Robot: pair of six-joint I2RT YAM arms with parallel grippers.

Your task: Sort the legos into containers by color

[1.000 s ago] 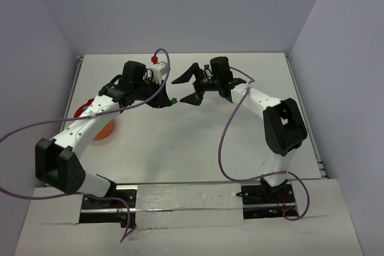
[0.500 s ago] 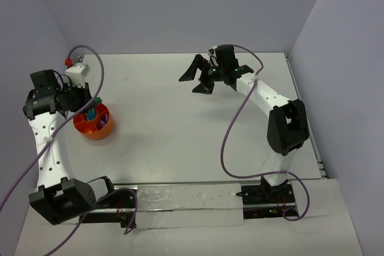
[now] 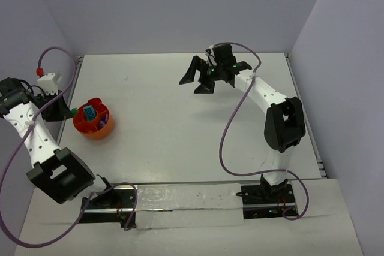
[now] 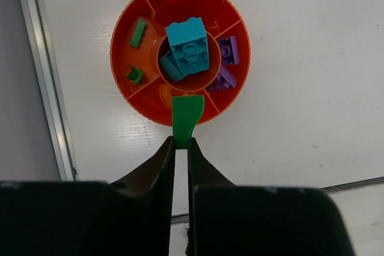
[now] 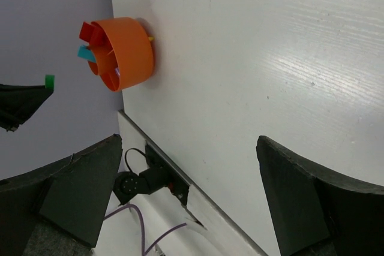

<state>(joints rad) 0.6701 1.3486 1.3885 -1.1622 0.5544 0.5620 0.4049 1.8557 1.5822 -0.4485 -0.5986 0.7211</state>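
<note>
Holding green lego near bowl, left hand clamped on it.
Right hand apart, well off; teal lego fills centre compartment.

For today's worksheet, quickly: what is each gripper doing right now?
Left gripper: closed on a green lego.
Right gripper: open, holding nothing.

orange bowl on table, hand spread wide

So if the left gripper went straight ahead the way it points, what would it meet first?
Probably the near rim of the orange bowl, with the held green lego leading; height above it is unclear.
</note>
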